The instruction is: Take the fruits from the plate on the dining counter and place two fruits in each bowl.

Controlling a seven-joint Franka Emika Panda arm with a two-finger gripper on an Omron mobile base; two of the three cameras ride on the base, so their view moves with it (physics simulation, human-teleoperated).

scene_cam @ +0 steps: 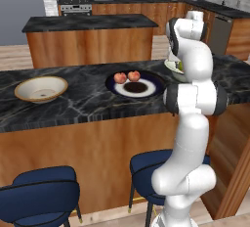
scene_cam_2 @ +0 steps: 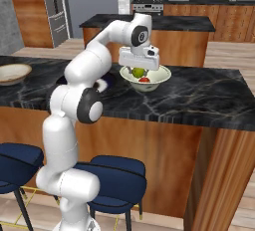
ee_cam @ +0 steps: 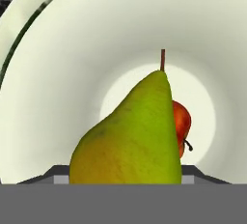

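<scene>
No brand, label or writing can be read on anything in these pictures.

Taking the pale greenish-white bowl (scene_cam_2: 146, 78) as the landmark: it stands on the black, white-veined surface (scene_cam_2: 199, 98) of the dining counter, and the pincer (scene_cam_2: 139, 70) hangs right over its inside. The pincer is clamped on the yellow-green pear (ee_cam: 130, 136), which sits between the finger tips in the hand view, stem pointing toward the top of that picture. Whether the pear touches the bowl I cannot tell. Behind the pear, on the bowl's floor, lies a red-orange fruit (ee_cam: 181, 121); the right base view shows it as a red spot (scene_cam_2: 144, 79) low inside the bowl, just beside the green of the pear.

The left base view shows what the right one hides behind the arm: the navy-rimmed plate (scene_cam: 153, 88), just beside the pale bowl, with two pinkish-red fruits (scene_cam: 126, 77) side by side on its far part. In that view the arm covers most of the pale bowl, leaving a bit of rim. The tan bowl (scene_cam: 41, 88) with cream inside stands well apart from the pale bowl, beyond the plate, at the far end of the same surface.
</scene>
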